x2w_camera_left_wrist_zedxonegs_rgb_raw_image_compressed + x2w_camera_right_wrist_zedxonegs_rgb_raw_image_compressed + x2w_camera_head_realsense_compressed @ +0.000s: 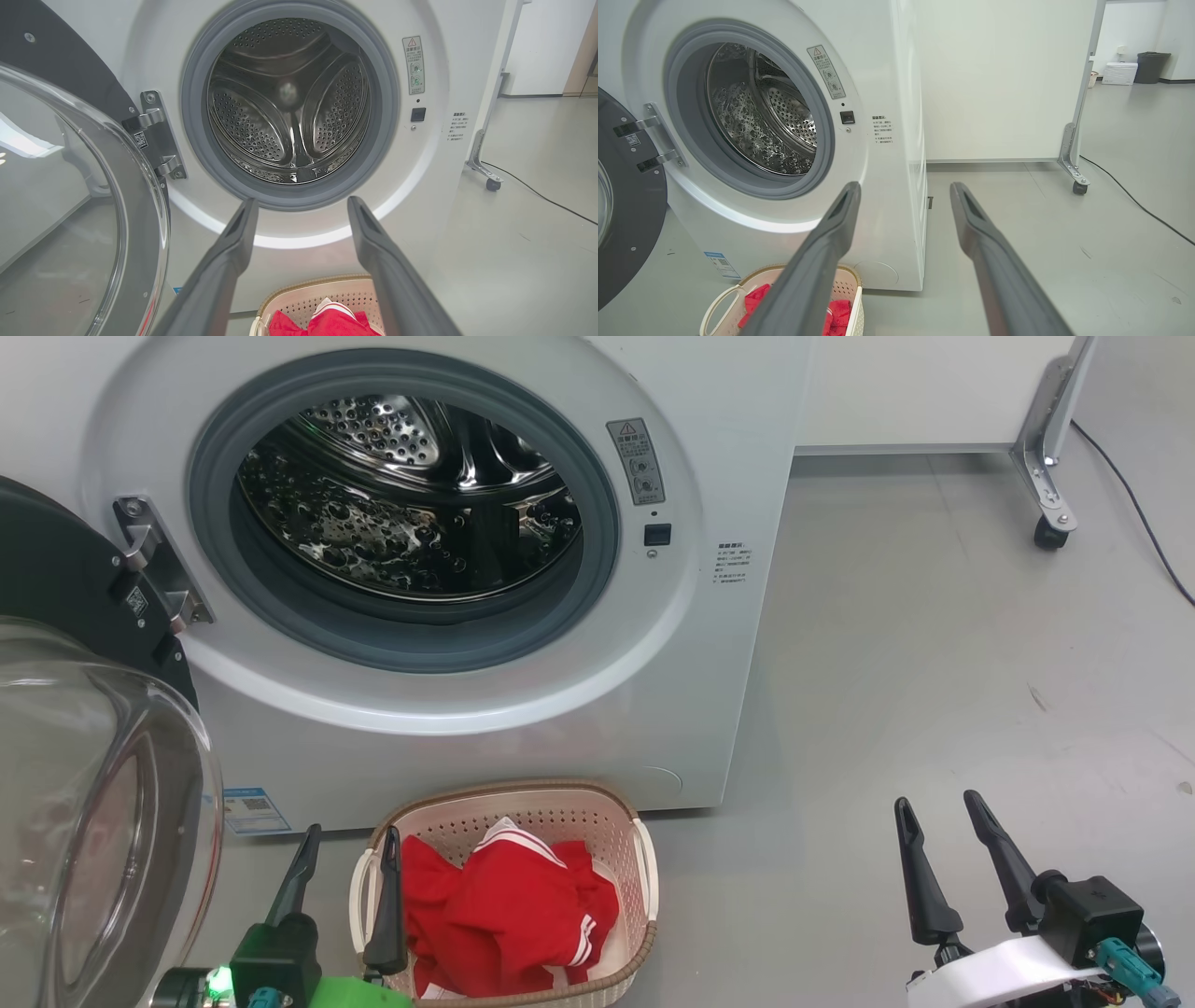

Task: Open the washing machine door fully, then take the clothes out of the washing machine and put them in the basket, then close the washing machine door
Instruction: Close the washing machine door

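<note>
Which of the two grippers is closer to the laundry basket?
The left gripper, right beside the basket; the right gripper stands well apart from it, over the floor.

The washing machine door (65, 579) runs off the head view's left edge, and the bottom edge cuts the near rim of the basket (560, 823). A finger of the left gripper (353, 835) hides the left side of the clothes (504, 915). The print on the grey warning label (637, 462) is too small to read.

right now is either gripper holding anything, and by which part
Nothing is held. The left gripper and right gripper are both open and empty; the clothes lie in the basket.
</note>
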Robot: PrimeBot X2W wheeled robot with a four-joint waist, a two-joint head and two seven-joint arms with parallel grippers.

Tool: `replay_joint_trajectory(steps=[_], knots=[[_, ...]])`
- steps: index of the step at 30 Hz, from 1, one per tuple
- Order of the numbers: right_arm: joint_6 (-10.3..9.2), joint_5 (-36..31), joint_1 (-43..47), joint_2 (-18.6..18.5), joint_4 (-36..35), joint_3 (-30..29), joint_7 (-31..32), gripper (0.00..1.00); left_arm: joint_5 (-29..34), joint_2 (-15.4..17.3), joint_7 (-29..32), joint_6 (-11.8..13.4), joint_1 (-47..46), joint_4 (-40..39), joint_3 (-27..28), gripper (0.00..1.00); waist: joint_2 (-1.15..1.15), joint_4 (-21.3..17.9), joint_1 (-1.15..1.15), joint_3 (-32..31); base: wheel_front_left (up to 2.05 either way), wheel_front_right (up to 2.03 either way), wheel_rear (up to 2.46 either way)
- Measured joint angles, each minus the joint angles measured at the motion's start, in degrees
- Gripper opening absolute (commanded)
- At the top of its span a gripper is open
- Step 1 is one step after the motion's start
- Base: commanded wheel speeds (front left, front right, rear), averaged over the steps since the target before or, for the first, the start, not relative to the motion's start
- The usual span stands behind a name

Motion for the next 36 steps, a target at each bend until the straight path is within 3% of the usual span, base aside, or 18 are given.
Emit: replay_joint_trajectory(steps=[36], knots=[[0.01, -0.52, 0.04, 0.37, -0.01, -0.83, 0.0, 1.0, 1.42, 0.1, 0.0, 0.0, 0.22, -1.52, -1.1, 1.0, 0.0, 0.43, 0.0, -0.38, -0.75, 0.75, 0.0]])
